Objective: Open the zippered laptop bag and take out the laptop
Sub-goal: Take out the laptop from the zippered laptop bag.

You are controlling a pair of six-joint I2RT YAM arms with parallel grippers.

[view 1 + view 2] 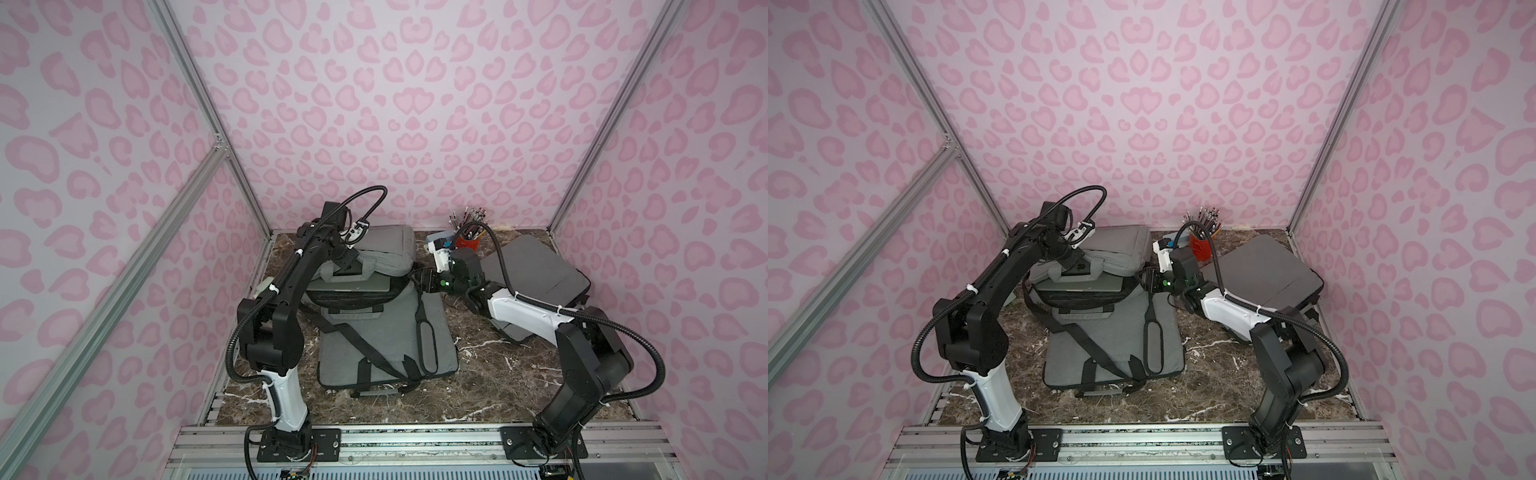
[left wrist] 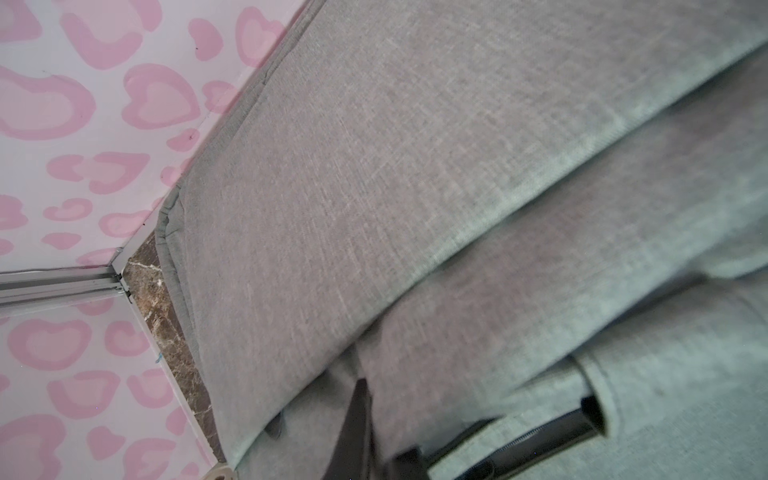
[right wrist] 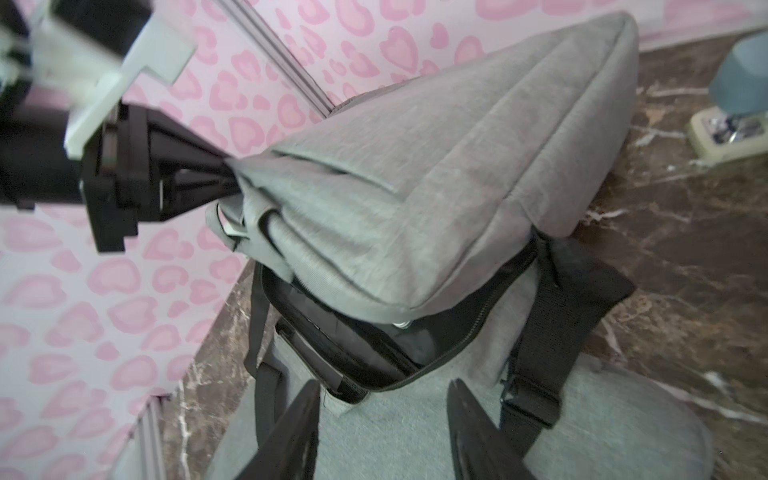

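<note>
While the left hand (image 3: 220,174) is clenched on a bunch of the grey flap (image 3: 436,166), holding it up off the laptop bag (image 1: 386,345), the right hand (image 3: 382,436) sits released at the bag's open corner, jaws apart, nothing between them. The laptop (image 1: 349,286) is inside the bag, its silver edge showing under the raised flap in both top views. Step in hand, I'd say: get the right hand onto that edge. Keep the flap high, go in low and level, pinch the laptop edge rather than the black strap (image 3: 577,320) or the lining, then draw straight out. Right wrist view shows the unzipped mouth and dark interior — the top views do too. Left wrist view is almost all grey fabric; the silver edge reads clearly only from above
</note>
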